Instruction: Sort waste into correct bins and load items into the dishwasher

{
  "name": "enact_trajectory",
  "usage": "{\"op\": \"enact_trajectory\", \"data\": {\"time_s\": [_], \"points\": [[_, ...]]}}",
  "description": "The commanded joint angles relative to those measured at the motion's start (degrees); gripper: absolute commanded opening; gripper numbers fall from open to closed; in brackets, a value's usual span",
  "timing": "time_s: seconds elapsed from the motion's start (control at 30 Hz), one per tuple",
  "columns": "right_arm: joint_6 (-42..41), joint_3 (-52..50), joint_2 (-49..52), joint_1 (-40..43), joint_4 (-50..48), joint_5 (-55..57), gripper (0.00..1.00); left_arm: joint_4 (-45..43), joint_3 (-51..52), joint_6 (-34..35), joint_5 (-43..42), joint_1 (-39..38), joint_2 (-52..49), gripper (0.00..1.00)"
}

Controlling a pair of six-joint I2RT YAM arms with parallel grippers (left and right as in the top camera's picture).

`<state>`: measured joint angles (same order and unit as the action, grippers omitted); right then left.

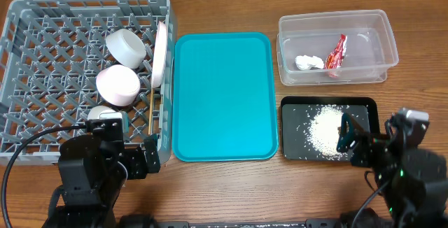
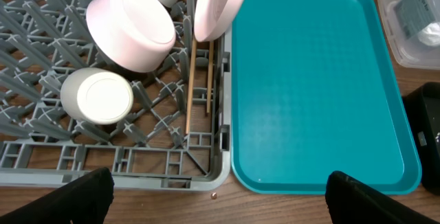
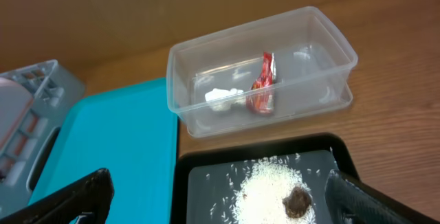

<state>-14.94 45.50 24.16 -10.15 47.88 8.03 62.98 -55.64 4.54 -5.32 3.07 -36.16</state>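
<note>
Dish rack (image 1: 21, 18) at the frame's left, loaded; sorted waste at right.
White plate (image 1: 160, 53), pink bowl (image 1: 117, 86), grey-green bowl (image 1: 126, 46), cup (image 1: 101, 112) and chopsticks (image 2: 191, 86) sit in it. Upper right, the clear tub (image 1: 381, 39) holds a red wrapper (image 1: 337, 54) and tissue (image 1: 308, 63); the black tray (image 1: 294, 126) below holds rice (image 1: 323, 130) and a brown lump (image 3: 298, 200). Left fingers (image 2: 86, 195) and right fingers (image 3: 79, 196) are spread wide, empty.

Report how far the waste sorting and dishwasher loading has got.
Done, by the look: the plate, grey-green bowl, pink bowl, white cup and chopsticks sit in the dish rack; the wrapper and tissue lie in the clear tub; the rice and brown lump are on the black tray. In hand: nothing, left gripper and right gripper both open. Left: nothing obvious; the teal tray holds no items.
</note>
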Motion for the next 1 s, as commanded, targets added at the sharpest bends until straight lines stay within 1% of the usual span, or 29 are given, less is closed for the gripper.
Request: {"op": "enact_trajectory", "data": {"time_s": [0.0,0.13,0.27,0.6,0.77,0.83,0.97], "points": [[0.2,-7.9,-7.1,0.2,-6.0,0.9,1.0,0.0,0.3,0.4,-0.5,-0.2,-0.2,1.0],[0.2,-17.4,-14.6,0.2,-16.5,0.7,1.0,0.0,0.3,0.4,-0.5,-0.2,-0.2,1.0],[0.2,-25.7,-19.6,0.2,-27.5,0.5,1.0,0.0,0.3,0.4,-0.5,-0.2,-0.2,1.0],[0.2,-40.5,-23.5,0.5,-51.3,0.5,1.0,0.0,0.3,0.4,-0.5,-0.2,-0.2,1.0],[0.2,-45.1,-24.0,1.8,-59.4,0.5,1.0,0.0,0.3,0.4,-0.5,-0.2,-0.2,1.0],[0.7,-45.0,-24.0,2.2,-58.8,0.3,1.0,0.0,0.3,0.4,-0.5,-0.2,-0.2,1.0],[5.9,-45.0,-24.0,2.5,-58.7,-0.7,1.0,0.0,0.3,0.4,-0.5,-0.2,-0.2,1.0]]}}
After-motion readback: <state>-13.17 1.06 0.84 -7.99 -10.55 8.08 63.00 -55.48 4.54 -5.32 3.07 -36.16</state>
